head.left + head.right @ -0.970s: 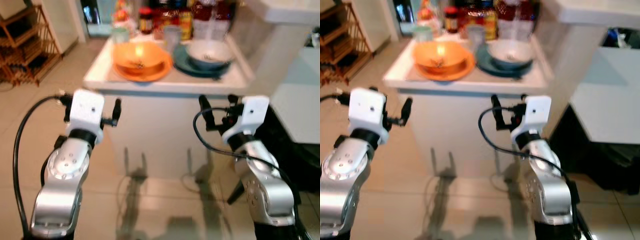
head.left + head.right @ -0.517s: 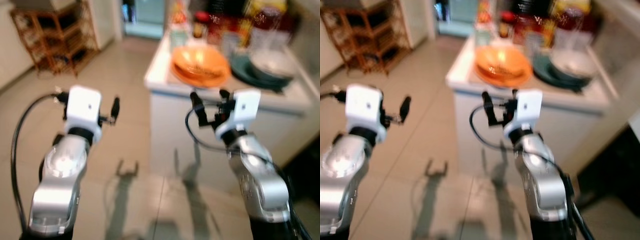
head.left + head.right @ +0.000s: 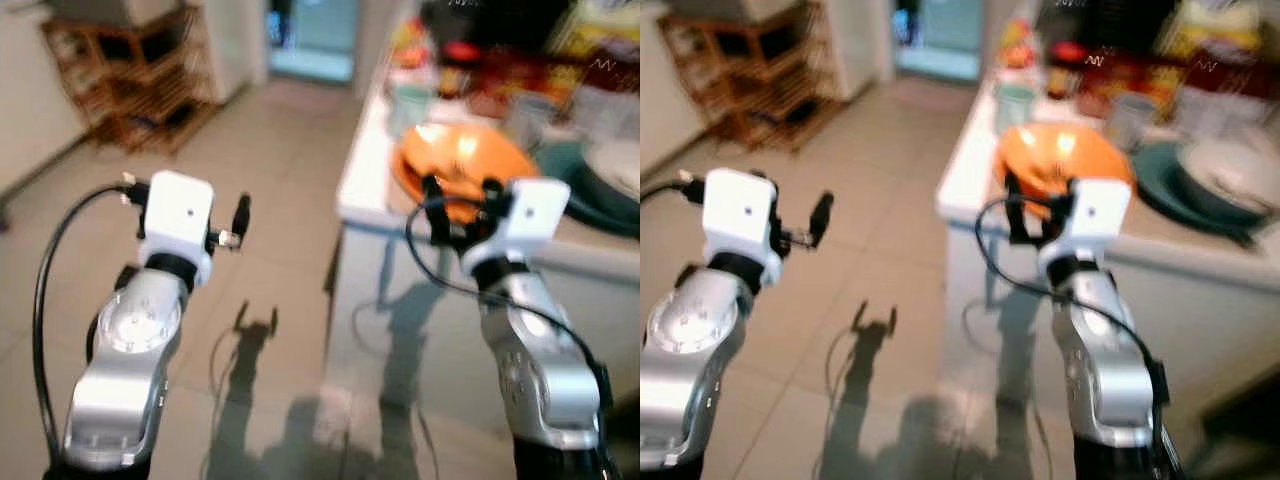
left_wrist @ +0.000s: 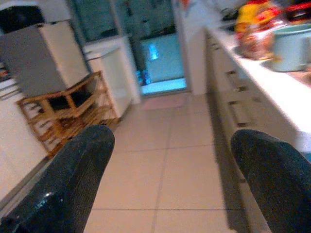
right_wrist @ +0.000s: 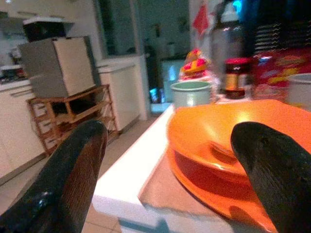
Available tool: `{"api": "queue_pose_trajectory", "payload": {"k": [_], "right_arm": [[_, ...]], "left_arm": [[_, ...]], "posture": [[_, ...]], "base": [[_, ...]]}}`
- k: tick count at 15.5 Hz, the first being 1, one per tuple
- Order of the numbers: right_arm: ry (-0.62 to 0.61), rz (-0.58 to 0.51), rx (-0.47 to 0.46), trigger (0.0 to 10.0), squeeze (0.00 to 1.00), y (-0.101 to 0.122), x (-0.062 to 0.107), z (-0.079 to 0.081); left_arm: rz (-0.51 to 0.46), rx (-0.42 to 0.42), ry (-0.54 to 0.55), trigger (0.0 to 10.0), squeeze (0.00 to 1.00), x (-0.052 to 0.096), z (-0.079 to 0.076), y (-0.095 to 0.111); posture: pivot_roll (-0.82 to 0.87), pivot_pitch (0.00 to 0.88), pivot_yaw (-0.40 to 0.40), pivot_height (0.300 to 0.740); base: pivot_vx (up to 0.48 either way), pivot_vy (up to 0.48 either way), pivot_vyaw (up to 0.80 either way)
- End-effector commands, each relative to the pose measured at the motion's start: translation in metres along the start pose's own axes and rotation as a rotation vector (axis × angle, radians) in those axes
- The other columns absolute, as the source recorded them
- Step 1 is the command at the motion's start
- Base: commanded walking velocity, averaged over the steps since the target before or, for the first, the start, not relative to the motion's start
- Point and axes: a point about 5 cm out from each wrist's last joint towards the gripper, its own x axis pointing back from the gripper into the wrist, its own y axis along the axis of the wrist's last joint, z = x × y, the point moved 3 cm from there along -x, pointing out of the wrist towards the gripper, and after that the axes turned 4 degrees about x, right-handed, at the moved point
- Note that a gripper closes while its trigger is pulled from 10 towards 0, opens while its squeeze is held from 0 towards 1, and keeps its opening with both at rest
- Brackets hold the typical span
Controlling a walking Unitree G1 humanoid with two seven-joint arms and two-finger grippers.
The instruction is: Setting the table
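A glossy orange bowl (image 5: 233,141), round and shallow, sits on a matching orange plate (image 5: 214,187) on the white counter (image 3: 365,190) at 1 o'clock. The right gripper (image 3: 462,205), jaws wide and empty, points at it. The left gripper (image 3: 240,215), at 10 o'clock, jaws wide, hangs over beige floor tiles (image 3: 270,260). A wooden rack (image 3: 135,85) stands at 11 o'clock.

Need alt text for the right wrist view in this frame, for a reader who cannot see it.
The right end effector, its two black fingers spread open, points at an orange bowl near the edge of a white counter. Behind the bowl stand a pale green cup and a red-lidded jar; a wooden rack stands across the tiled floor.
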Motion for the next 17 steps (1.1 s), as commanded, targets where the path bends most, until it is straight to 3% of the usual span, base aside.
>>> {"api": "queue_pose_trajectory", "payload": {"k": [1,5,9,15,17], "right_arm": [[0.020,-0.046,-0.002,10.0,0.00,0.010,0.002,0.006],[-0.040,-0.114,-0.004,10.0,0.00,0.020,0.015,-0.002],[-0.023,-0.119,0.012,10.0,0.00,0.022,0.014,0.002],[-0.040,-0.077,0.029,10.0,0.00,0.018,0.013,0.001],[-0.017,-0.043,0.075,10.0,0.00,0.012,0.011,0.004]], "left_arm": [[0.000,-0.008,0.009,10.0,0.00,0.001,0.004,0.000],[0.001,0.012,-0.053,10.0,0.00,0.003,-0.005,-0.001],[-0.002,-0.049,-0.039,10.0,0.00,0.001,-0.004,-0.002],[-0.018,-0.083,-0.009,10.0,0.00,-0.002,0.000,-0.002],[-0.021,-0.063,0.021,10.0,0.00,-0.004,0.005,-0.001]], "posture": [[0.09,0.000,-0.030,0.740],[0.09,0.000,-0.027,0.740],[0.09,0.000,-0.030,0.740],[0.09,0.000,-0.026,0.740],[0.09,0.000,-0.028,0.740]], "base": [[0.450,0.000,-0.80],[0.208,0.000,-0.31],[0.000,0.000,0.00],[0.000,0.000,-0.75],[0.000,0.000,-0.77]]}}
